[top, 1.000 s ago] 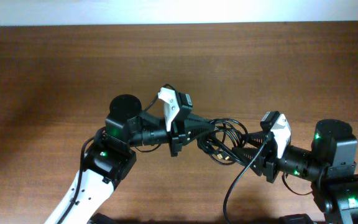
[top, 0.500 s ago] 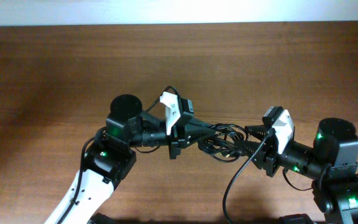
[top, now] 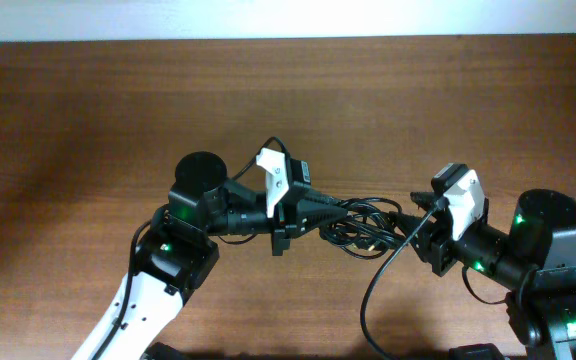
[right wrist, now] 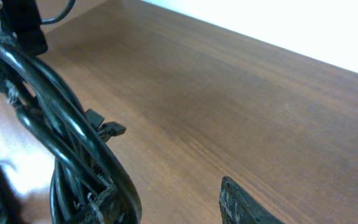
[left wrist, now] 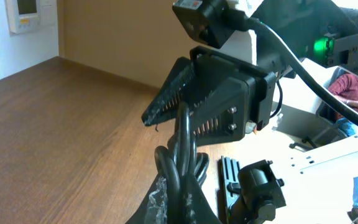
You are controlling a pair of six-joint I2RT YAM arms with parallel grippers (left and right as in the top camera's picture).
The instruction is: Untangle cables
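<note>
From overhead, the cables (top: pixel 363 228) form a small dark knot of loops strung between the two hands over the middle of the bench (top: pixel 98 110), a little toward the near edge. The left hand (top: pixel 340 208) reaches in from the left and the right hand (top: pixel 411 213) from the right, their tips close together at either side of the bundle. In the left wrist view, the left hand is clenched on the cables (left wrist: pixel 182 140). Several strands rise out of its fingers toward the ribbed fingers of the right hand just beyond, and the bundle looks lifted off the wood. In the right wrist view, the right hand (right wrist: pixel 179 205) stands part open. The cables (right wrist: pixel 67 134) lie against its left finger, while the other finger sits well apart with bare bench showing between. The step in hand looks like pulling the knot apart while one side anchors it. The next move probably calls for the right hand to pinch a single strand or loop, then draw it rightward, away from the left hand.
</note>
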